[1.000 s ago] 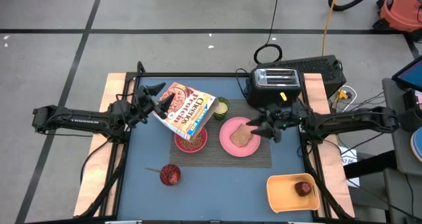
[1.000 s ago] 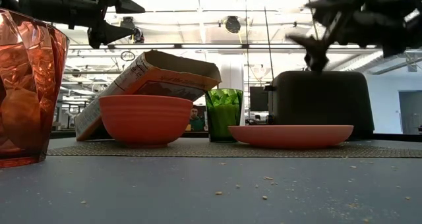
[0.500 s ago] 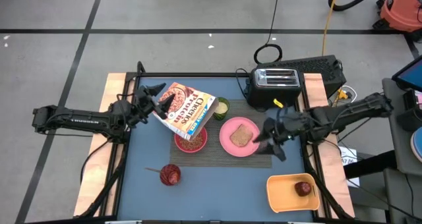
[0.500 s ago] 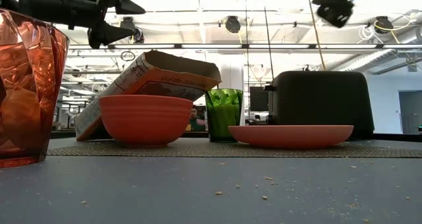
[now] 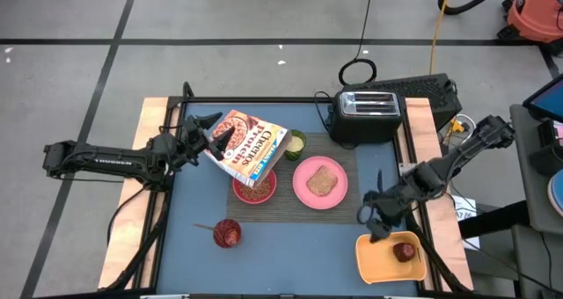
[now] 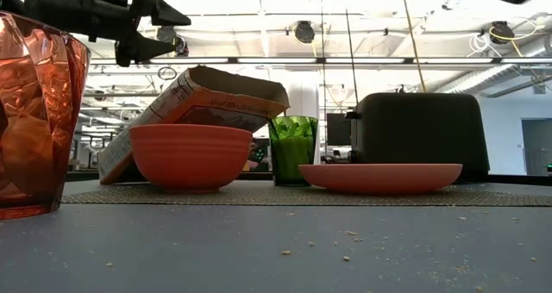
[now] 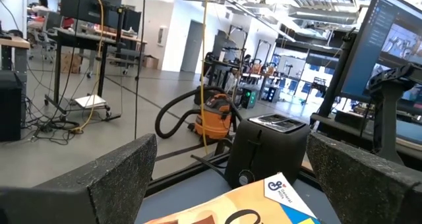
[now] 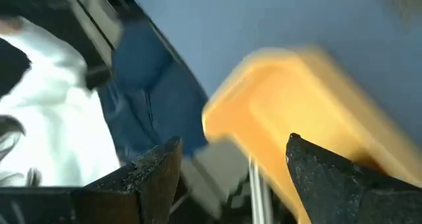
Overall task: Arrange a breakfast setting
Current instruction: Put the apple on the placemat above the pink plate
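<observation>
1. Here the placemat [image 5: 303, 196] lies mid-worktop, carrying the bowl [image 5: 254, 186] and the plate [image 5: 320, 182] with the toast [image 5: 323, 182] on it.
2. The cereal box [image 5: 249, 146] tilts over the bowl, below the open, empty left gripper [image 5: 214, 139], toward the worktop's left edge.
3. The apple [image 5: 404, 251] sits in the tray [image 5: 374, 261] at the front right corner.
4. The right gripper [image 5: 376, 218], fingers partly open and empty, hangs just beside the tray.
5. The toaster [image 5: 368, 113] stands at the back edge.

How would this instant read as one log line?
left gripper: open and empty, above tilted Cheerios cereal box leaning on pink-red bowl | right gripper: partly open, above orange tray
</observation>
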`<state>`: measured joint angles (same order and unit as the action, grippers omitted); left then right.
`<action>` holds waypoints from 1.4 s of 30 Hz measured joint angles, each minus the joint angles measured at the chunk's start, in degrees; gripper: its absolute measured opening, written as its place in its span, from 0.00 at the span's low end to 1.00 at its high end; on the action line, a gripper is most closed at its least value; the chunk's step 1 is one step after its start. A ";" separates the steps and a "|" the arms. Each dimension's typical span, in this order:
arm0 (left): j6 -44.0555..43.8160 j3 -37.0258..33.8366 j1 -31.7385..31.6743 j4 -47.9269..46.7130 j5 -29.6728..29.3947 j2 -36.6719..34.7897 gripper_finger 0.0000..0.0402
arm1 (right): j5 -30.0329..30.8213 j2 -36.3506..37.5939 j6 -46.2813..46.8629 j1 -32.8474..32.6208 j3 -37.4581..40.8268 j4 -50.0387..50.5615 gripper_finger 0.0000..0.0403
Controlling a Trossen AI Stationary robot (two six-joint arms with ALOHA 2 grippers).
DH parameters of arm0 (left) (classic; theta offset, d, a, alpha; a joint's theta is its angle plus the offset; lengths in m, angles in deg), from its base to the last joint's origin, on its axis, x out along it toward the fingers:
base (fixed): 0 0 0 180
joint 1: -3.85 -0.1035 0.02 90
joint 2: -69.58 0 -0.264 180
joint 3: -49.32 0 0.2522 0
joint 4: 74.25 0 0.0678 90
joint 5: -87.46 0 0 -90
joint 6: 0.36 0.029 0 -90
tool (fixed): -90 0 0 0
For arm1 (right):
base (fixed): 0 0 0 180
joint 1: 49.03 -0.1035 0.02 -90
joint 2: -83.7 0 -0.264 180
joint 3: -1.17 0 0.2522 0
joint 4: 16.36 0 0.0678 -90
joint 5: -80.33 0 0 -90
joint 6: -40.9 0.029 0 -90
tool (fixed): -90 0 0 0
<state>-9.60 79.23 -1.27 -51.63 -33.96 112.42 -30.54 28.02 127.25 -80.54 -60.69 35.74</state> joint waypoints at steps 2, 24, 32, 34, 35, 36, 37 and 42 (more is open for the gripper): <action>-0.01 0.00 0.01 -0.01 0.00 0.01 0.98 | -3.79 -1.00 4.10 -1.36 0.00 0.06 0.64; 0.00 0.00 0.00 -0.77 0.00 -0.01 0.98 | -15.35 -10.99 25.89 -13.31 0.00 14.62 0.64; 0.01 0.00 -0.01 -0.83 0.00 -0.01 0.98 | -13.97 -12.82 26.98 -14.05 0.03 15.95 0.64; 0.01 0.00 0.00 -0.84 0.00 0.01 0.98 | -12.92 -13.33 26.94 -14.05 0.04 15.95 0.64; 0.01 0.00 -0.01 -0.84 0.00 -0.01 0.98 | -12.37 -13.58 26.94 -14.05 0.04 15.93 0.64; 0.01 0.00 -0.01 -0.84 0.00 -0.01 0.98 | -12.19 -13.80 26.94 -14.05 0.04 15.97 0.64; 0.01 0.00 -0.01 -0.84 0.00 -0.01 0.98 | -12.21 -14.08 26.92 -14.05 0.04 16.01 0.64; 0.01 0.00 -0.01 -0.93 0.02 -0.01 0.98 | -12.21 -15.52 26.99 -14.72 0.04 16.41 0.64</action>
<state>-9.59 79.23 -1.28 -52.55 -33.93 112.41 -42.75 12.50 154.23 -95.26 -60.64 52.14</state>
